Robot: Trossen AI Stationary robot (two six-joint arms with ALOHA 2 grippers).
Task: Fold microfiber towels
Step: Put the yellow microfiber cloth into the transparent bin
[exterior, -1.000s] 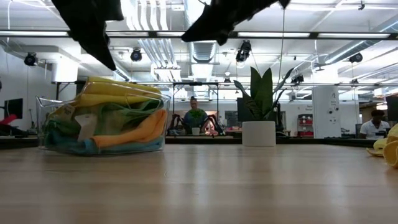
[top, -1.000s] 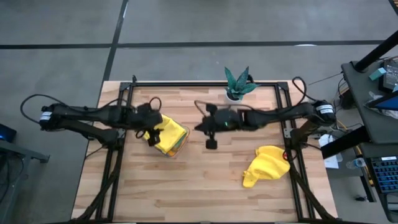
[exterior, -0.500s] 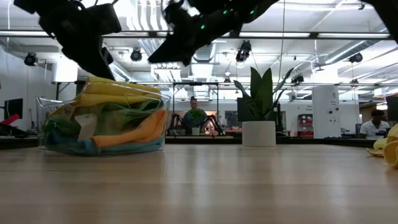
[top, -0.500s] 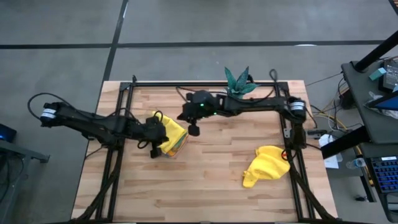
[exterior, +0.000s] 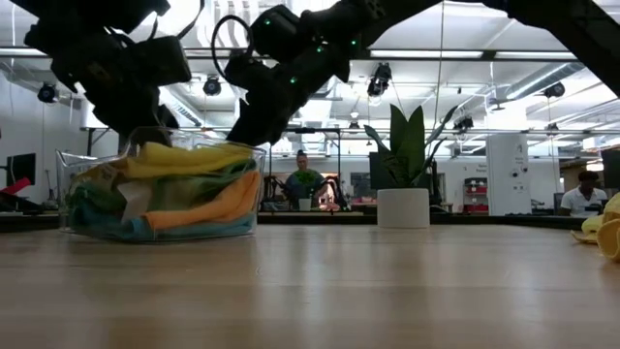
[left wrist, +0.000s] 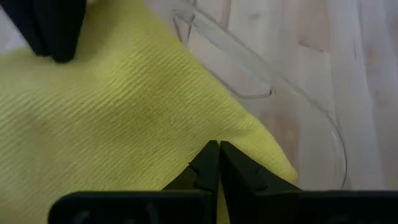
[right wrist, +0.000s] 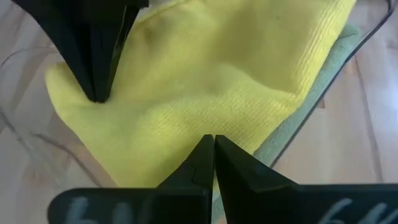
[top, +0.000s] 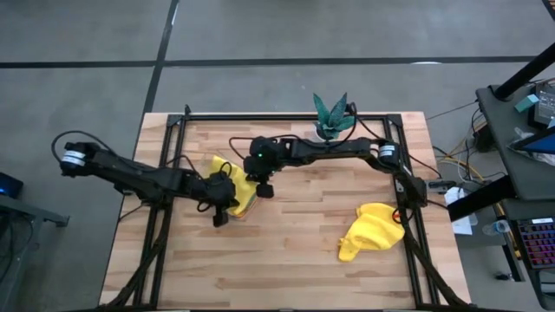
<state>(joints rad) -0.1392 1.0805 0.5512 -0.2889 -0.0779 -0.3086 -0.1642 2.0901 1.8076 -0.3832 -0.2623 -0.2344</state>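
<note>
My left gripper (left wrist: 214,163) is pinched shut on the near corner of the top yellow towel (left wrist: 112,118) in the tray (left wrist: 298,106); the tips meet with cloth between them. My right gripper (right wrist: 210,155) has its tips together too, at the opposite edge of that towel, on the tray's plant (top: 332,117) side. Whether it has caught cloth or only presses on it, I cannot tell.

Seen from above, the tray (top: 251,206) sits left of the plant and nearer the front edge. The left gripper (top: 220,206) is at its front-left side, the right gripper (top: 263,184) at its right side, the towel (top: 236,180) between them. Both are equally close to it; the lift I judge to be straight up out of the tray. The towel lies slantwise, its long axis running from back left to front right, roughly across the line between my tips. The other towels (exterior: 165,199) are under it. A second yellow one (top: 371,230) lies crumpled, well apart, right of the tray.
</note>
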